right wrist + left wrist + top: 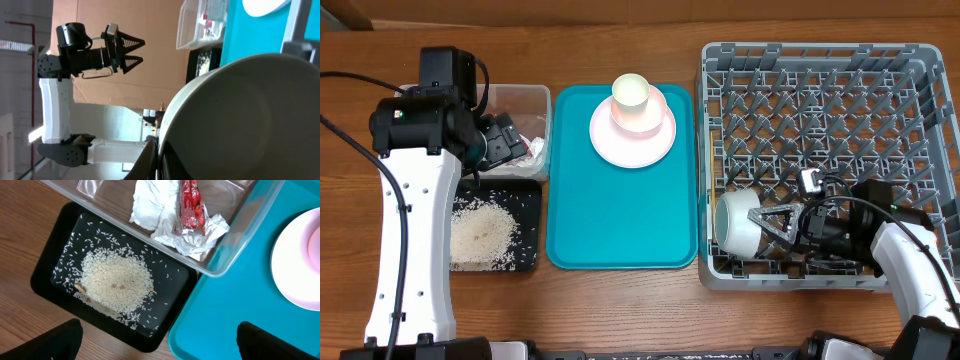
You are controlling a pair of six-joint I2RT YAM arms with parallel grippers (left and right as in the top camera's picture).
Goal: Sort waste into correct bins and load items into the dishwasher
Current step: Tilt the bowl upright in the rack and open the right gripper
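My right gripper (767, 222) is shut on the rim of a white bowl (737, 221), which is tipped on its side in the front left corner of the grey dishwasher rack (820, 60). In the right wrist view the bowl (240, 115) fills the lower right of the frame, with the gripper (159, 152) pinching its edge. My left gripper (510, 142) hangs open over the bins, its fingers (57, 341) wide apart. The clear tub (240, 240) holds crumpled tissue (150, 207) and a red wrapper (190, 205). Rice (115, 282) lies in the black tray (50, 275).
A teal tray (620, 215) sits between the bins and the rack. On it stands a pale plate (632, 140) with a pale pink cup (631, 98) on top. The rack's upright pegs (820, 120) stand bare behind the bowl.
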